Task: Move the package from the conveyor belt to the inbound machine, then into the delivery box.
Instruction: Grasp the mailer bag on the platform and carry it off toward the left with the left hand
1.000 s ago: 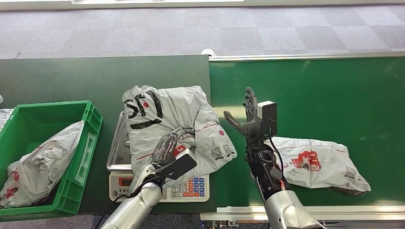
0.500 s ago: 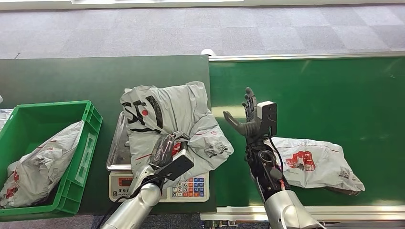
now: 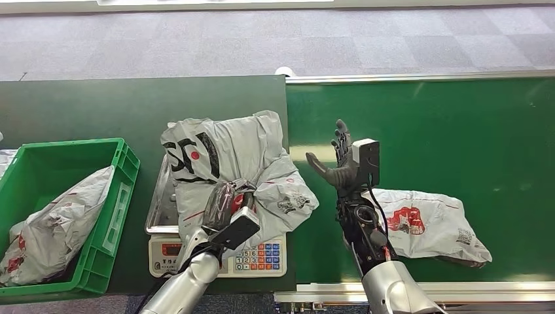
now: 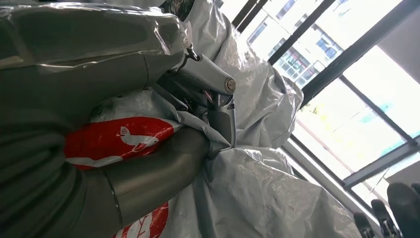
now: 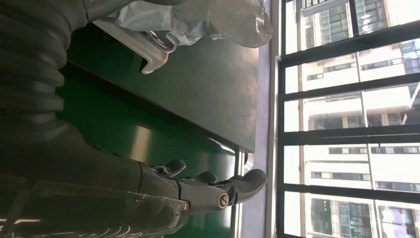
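Observation:
A large grey plastic package (image 3: 229,154) with black and red print lies on the weighing scale (image 3: 159,208), the inbound machine. My left hand (image 3: 226,203) grips a bunched fold near its middle. In the left wrist view the fingers (image 4: 99,64) clamp the red-printed film (image 4: 257,188) against the thumb. My right hand (image 3: 337,160) is raised over the green conveyor belt (image 3: 445,131), fingers spread, holding nothing; its fingers (image 5: 198,191) stretch out empty in the right wrist view. The green delivery box (image 3: 124,170) stands left of the scale.
A second grey package (image 3: 429,226) lies on the belt just right of my right forearm. Another package (image 3: 55,226) lies inside the green box. The scale's keypad (image 3: 262,256) faces me. The dark green table (image 3: 98,108) stretches behind the box.
My left hand has pulled the package on the scale slightly left and bunched it tighter. The package on the belt has drifted left. My right hand has stayed put.

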`<control>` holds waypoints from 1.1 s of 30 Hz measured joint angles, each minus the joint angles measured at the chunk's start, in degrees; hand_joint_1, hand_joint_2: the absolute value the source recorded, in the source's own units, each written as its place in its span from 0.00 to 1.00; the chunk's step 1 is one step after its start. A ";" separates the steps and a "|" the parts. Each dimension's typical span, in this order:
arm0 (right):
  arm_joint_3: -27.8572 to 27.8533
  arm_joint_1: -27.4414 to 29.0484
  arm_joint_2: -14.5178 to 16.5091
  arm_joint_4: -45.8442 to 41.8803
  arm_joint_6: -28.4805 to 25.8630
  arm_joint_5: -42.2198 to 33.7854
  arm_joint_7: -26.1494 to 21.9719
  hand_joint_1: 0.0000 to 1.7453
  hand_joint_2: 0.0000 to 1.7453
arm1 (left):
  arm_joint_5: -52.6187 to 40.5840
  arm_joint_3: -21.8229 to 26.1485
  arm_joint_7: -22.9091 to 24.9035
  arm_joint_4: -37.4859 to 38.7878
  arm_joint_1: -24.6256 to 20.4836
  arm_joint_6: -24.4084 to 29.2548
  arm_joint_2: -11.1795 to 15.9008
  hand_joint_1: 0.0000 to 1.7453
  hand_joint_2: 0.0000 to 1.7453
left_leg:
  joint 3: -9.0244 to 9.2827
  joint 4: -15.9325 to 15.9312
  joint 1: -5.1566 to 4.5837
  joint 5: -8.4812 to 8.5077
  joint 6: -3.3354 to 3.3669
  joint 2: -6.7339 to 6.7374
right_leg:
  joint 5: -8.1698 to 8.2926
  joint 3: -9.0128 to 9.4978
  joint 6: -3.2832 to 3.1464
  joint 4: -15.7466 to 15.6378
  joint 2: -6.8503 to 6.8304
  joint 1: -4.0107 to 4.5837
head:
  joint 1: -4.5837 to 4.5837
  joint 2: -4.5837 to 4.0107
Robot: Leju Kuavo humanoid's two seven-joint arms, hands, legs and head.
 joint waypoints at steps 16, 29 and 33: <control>-0.02 0.31 -0.54 0.89 0.54 -1.78 -1.83 0.00 1.00 | 5.42 1.92 -14.98 -9.62 4.40 17.38 -3.09 1.00 1.00 | -0.18 0.01 0.00 -0.01 0.00 0.01 | 0.00 -0.18 0.00 0.00 0.01 0.00 | 0.01 0.00; 0.11 0.33 -0.62 1.70 0.54 -2.35 -2.13 0.00 1.00 | 0.43 4.02 -14.98 -29.83 9.41 17.38 -4.29 1.00 0.00 | -0.23 0.00 0.01 -0.01 0.00 0.02 | 0.00 -0.25 0.00 0.00 0.01 0.01 | -0.01 0.00; 0.19 0.37 -0.63 1.95 0.54 -2.63 -2.16 0.00 1.00 | -0.59 4.81 -14.98 -39.52 11.01 17.38 -4.62 1.00 0.00 | -0.24 0.00 0.01 -0.01 0.00 0.02 | 0.00 -0.26 0.00 0.00 0.02 0.01 | -0.01 0.00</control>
